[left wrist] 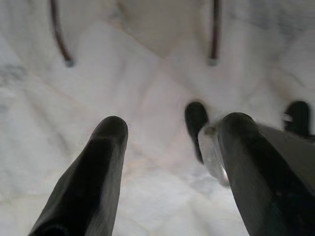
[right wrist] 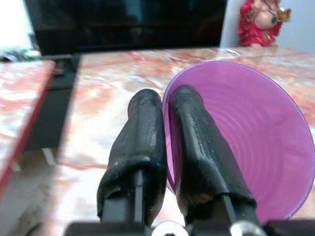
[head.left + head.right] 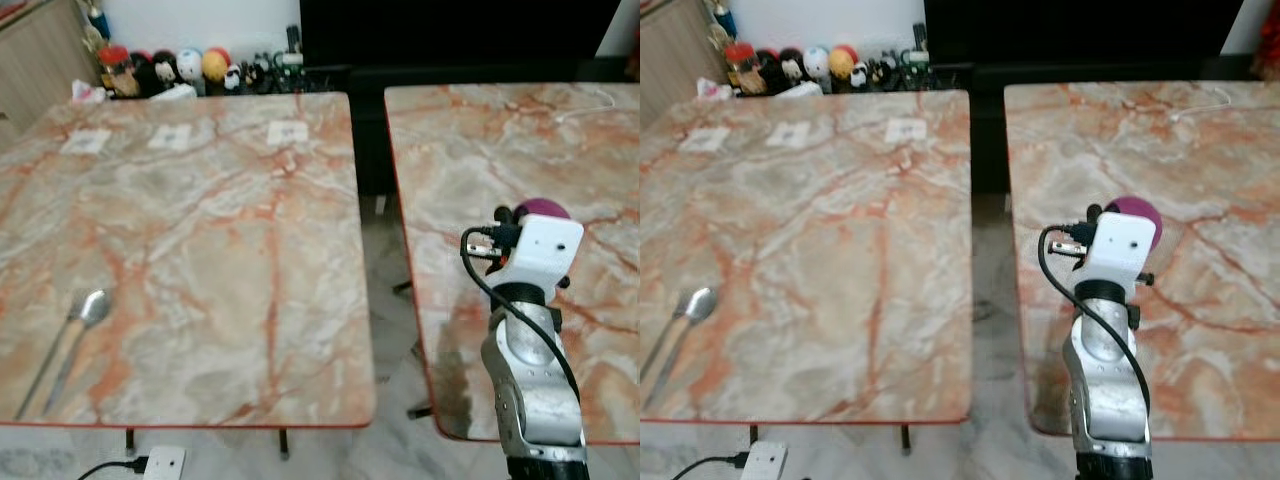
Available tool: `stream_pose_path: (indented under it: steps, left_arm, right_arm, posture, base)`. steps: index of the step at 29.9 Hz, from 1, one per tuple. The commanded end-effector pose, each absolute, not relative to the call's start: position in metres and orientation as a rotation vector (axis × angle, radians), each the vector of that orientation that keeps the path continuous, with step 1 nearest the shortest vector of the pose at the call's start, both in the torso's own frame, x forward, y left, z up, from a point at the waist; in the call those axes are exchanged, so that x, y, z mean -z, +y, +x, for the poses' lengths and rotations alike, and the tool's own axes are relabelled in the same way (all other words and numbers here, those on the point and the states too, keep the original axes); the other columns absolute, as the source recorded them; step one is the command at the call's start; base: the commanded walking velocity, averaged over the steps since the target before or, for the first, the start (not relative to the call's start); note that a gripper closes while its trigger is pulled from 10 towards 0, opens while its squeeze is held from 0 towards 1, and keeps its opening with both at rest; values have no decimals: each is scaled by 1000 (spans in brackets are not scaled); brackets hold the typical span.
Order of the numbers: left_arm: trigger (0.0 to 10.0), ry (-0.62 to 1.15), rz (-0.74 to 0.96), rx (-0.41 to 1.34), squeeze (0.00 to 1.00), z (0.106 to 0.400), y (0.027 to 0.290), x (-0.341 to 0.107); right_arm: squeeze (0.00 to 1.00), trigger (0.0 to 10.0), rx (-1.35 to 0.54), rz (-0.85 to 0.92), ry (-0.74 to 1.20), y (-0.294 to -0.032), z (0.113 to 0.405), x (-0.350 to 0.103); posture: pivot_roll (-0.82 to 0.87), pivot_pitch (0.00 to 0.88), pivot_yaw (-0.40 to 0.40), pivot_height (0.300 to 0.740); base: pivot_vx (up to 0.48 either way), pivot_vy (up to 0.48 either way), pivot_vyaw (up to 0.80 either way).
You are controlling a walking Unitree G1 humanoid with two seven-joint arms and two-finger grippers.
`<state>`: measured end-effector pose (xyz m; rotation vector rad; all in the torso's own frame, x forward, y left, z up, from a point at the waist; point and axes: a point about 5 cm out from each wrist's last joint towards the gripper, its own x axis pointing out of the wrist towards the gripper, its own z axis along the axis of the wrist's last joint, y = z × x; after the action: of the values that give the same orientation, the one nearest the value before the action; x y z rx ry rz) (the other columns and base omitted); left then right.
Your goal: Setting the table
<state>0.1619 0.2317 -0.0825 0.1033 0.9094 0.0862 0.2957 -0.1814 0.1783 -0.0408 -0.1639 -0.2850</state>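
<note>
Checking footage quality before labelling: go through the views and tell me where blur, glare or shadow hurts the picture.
Left eye view: evenly lit and fairly sharp, the spoon readable, the right arm's shadow dark on the right table. Left wrist view: soft, the left gripper over pale floor. Right wrist view: purple bowl clear in the right gripper, background blurred.

Two marble-patterned tables (image 3: 200, 250) (red-edged), a spoon (image 3: 75, 325) and three paper slips (image 3: 170, 137) on the left one

Two marble-patterned tables (image 3: 200, 250) side by side, pale tiled floor (image 3: 390, 290), dark cabinet (image 3: 450, 40) behind
</note>
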Motion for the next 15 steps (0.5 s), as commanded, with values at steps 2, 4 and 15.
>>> stream_pose_path:
  steps: [2,4,15]
  left_arm:
    - [10000,939,113,-97,0,155,237,85]
    - [10000,939,113,-98,0,155,237,85]
    - [10000,943,116,-106,0,154,238,85]
  right_arm:
    - [0,10000,285,-32,-168,-180,296,-180]
    - [0,10000,284,-33,-167,-180,296,-180]
    - [0,10000,292,-32,-177,-180,296,-185]
  posture:
    - [-128,124,35,740]
    - [-128,123,35,740]
    - [-134,125,33,740]
  base:
    - [0,-480,0]
    - [0,-480,0]
    - [0,-421,0]
